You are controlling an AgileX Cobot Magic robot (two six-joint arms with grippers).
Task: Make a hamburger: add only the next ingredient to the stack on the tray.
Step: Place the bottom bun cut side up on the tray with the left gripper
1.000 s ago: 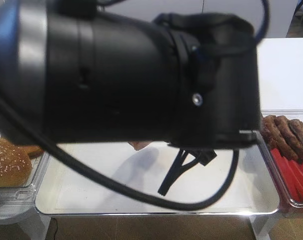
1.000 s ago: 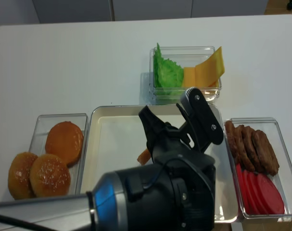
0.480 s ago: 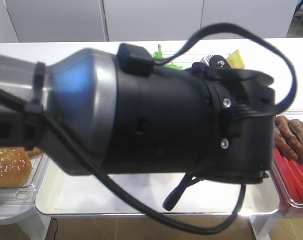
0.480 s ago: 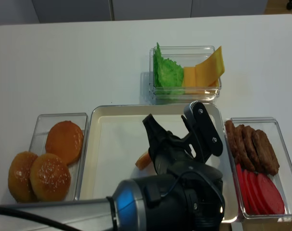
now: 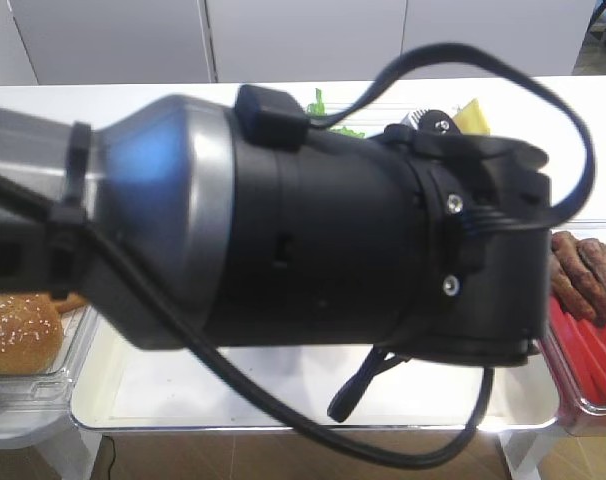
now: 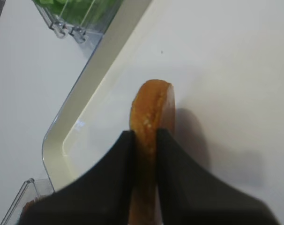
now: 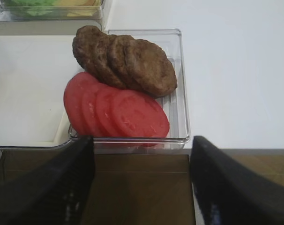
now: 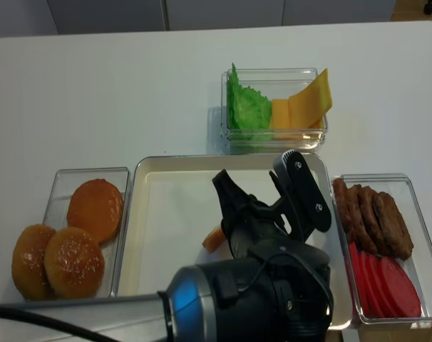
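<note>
My left gripper (image 6: 144, 140) is shut on the bun bottom half (image 6: 150, 110). It holds the bun on edge, brown crust to one side and pale face to the other, low over the cream floor of the tray (image 6: 81, 96). From above, only a sliver of this bun (image 8: 213, 239) shows beside the big black left arm (image 8: 252, 292), near the middle of the tray (image 8: 166, 206). No other food shows on the tray. My right gripper (image 7: 139, 187) stands open off the table's front edge, with nothing between its fingers (image 7: 53, 183).
A clear box on the left holds a smooth bun (image 8: 95, 208) and sesame buns (image 8: 73, 260). Patties (image 8: 373, 217) and tomato slices (image 8: 387, 281) fill the box to the right of the tray. Lettuce (image 8: 246, 107) and cheese (image 8: 305, 103) sit in a box behind it.
In the first half second the left arm sank a little toward the tray with the bun in its grip. It has held still since.
</note>
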